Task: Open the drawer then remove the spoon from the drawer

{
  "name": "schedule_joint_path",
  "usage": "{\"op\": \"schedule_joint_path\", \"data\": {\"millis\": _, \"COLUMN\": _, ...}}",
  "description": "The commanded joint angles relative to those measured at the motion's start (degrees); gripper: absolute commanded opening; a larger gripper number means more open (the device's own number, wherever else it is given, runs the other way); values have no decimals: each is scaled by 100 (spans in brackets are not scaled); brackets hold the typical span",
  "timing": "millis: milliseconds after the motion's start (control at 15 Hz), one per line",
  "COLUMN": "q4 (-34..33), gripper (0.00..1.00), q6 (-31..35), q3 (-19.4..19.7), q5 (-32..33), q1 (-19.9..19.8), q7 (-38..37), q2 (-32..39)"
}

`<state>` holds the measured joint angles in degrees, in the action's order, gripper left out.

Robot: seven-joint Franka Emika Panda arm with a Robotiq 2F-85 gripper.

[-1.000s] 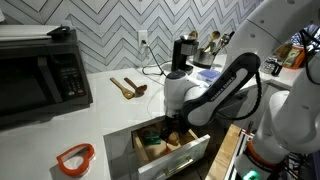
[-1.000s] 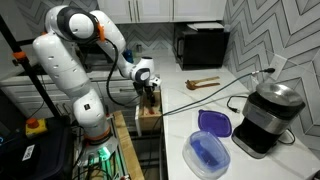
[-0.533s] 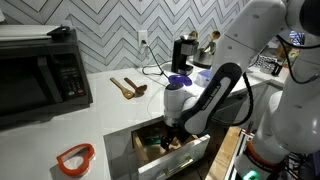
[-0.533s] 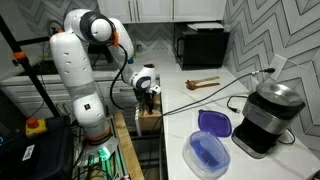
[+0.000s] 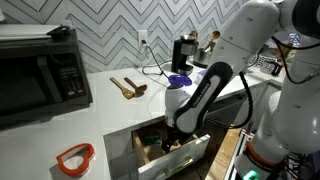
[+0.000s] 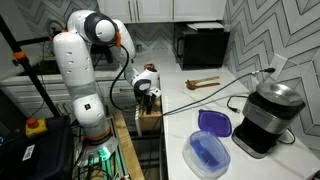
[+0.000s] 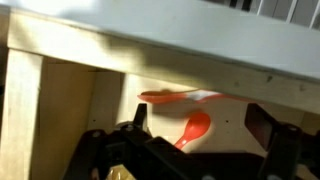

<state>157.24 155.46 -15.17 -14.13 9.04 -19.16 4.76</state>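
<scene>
The drawer stands pulled open under the white counter, showing its light wood inside; it also shows in an exterior view. My gripper reaches down into it, as the exterior view shows too. In the wrist view the gripper is open, with its two dark fingers wide apart. The small spoon lies on the drawer floor between them, glowing orange in the light, its bowl pointing away from me. The fingers do not touch it. A second long orange shape lies just beyond, by the drawer's front panel.
On the counter lie a pair of brown wooden utensils, an orange ring-shaped item, a black microwave and a coffee maker. A blue container, its lid and a steel appliance stand nearby.
The arm has swung its upper joints forward and the gripper has sunk a little deeper into the open drawer. The drawer and counter items have not moved.
</scene>
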Motion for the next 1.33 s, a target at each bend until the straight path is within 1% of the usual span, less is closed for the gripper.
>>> {"op": "schedule_joint_path", "data": {"millis": 0, "q4": -6, "gripper": 100, "q6": -691, "q3": -77, "q5": -1021, "q1": 34, "q7": 915, "q2": -163}}
{"op": "schedule_joint_path", "data": {"millis": 133, "q4": 72, "gripper": 100, "q6": -1058, "q3": -36, "q5": -1354, "q1": 34, "q7": 1231, "q2": -272}}
{"op": "schedule_joint_path", "data": {"millis": 333, "q4": 83, "gripper": 100, "q6": -1568, "q3": 41, "q5": -1449, "q1": 64, "q7": 1381, "q2": -326}}
{"op": "schedule_joint_path", "data": {"millis": 400, "q4": 101, "gripper": 100, "q6": -1571, "q3": 62, "q5": -1368, "q1": 81, "q7": 1321, "q2": -344}}
{"op": "schedule_joint_path", "data": {"millis": 533, "q4": 132, "gripper": 100, "q6": -1307, "q3": 49, "q5": -1224, "q1": 146, "q7": 1200, "q2": -383}}
{"op": "schedule_joint_path", "data": {"millis": 667, "q4": 176, "gripper": 100, "q6": -1131, "q3": 28, "q5": -962, "q1": 224, "q7": 985, "q2": -425}}
{"op": "schedule_joint_path", "data": {"millis": 800, "q4": 28, "gripper": 100, "q6": -1031, "q3": 33, "q5": -627, "q1": 280, "q7": 797, "q2": -279}}
{"op": "schedule_joint_path", "data": {"millis": 867, "q4": 89, "gripper": 100, "q6": -949, "q3": 36, "q5": -439, "q1": 308, "q7": 701, "q2": -301}}
{"op": "schedule_joint_path", "data": {"millis": 1067, "q4": 6, "gripper": 100, "q6": -581, "q3": 63, "q5": 353, "q1": 384, "q7": 253, "q2": -125}}
{"op": "schedule_joint_path", "data": {"millis": 1267, "q4": 15, "gripper": 100, "q6": -117, "q3": 148, "q5": 1303, "q1": 456, "q7": -531, "q2": 24}}
